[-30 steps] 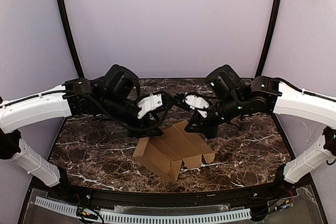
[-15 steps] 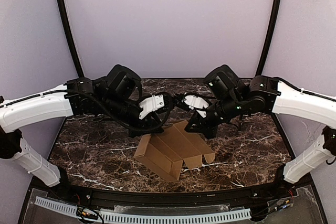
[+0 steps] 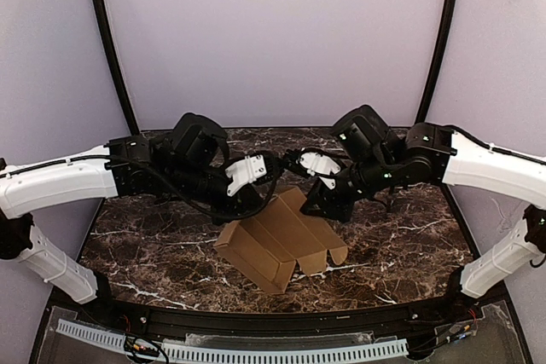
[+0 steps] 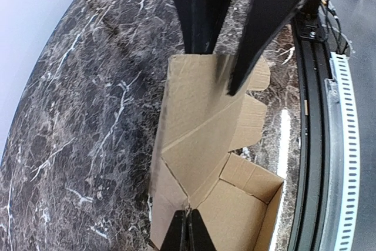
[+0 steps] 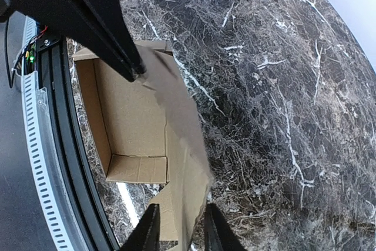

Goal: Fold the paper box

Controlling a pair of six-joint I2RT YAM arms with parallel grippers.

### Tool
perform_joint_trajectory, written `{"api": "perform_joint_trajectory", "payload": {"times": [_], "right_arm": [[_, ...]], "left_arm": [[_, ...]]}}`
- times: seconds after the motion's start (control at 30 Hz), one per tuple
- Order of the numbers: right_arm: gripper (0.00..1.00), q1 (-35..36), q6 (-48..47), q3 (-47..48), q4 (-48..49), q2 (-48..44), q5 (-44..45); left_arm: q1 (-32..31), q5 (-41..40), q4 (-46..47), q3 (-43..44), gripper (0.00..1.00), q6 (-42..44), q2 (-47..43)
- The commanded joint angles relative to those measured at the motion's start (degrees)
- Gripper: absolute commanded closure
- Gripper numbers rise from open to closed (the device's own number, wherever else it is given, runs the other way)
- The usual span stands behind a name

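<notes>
Box position: I see the paper box (image 3: 271, 246) held up off the worktop (image 3: 145, 236) near its middle, between my 2 arms and a little nearer their bases than the wrists are.
Box shape: plain brown and unprinted, partly folded. 1 end forms a shallow open tray with low walls, and 1 long panel stands raised above the rest, running from 1 claw to the other. Notched tabs lie flat along the box's right-hand edge in the top view.
Left side: my left claw (image 4: 185, 218) is clenched, its 2 fingers pressed together on 1 end of the raised panel. From the right wrist camera I see its tip at that panel's far corner.
Right side: my right claw (image 5: 181, 210) is spread, with 1 finger on each side of the panel's other end and cardboard in the gap. I cannot tell whether either finger actually touches the cardboard.
Arms: both reach inward from the sides, and their wrists sit close together above the box's far edge.
Worktop: dark marble pattern with white veins. A white slotted rail (image 3: 230, 350) runs along the near edge, well apart from the box.
</notes>
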Motion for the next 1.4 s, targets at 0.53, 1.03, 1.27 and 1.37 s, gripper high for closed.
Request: {"api": "perform_joint_trajectory", "payload": {"times": [0.53, 1.03, 1.27, 1.37], "right_arm": [[0.35, -5.33, 11.97, -24.13, 15.90, -22.40, 7.88], [0.36, -5.50, 20.37, -38.47, 31.57, -21.94, 2.27], [0.36, -8.77, 17.05, -36.19, 37.86, -13.70, -1.57], [0.36, -10.91, 15.32, -35.61, 40.54, -10.52, -4.27]], "left_arm": [[0.88, -14.76, 37.64, -34.63, 1.00, -16.24, -20.51], [0.94, -21.25, 53.39, -48.23, 1.00, -24.03, -25.31], [0.97, -22.12, 53.18, -50.41, 1.00, -24.01, -26.82], [1.03, -22.46, 53.22, -51.22, 1.00, -23.67, -27.20]]}}
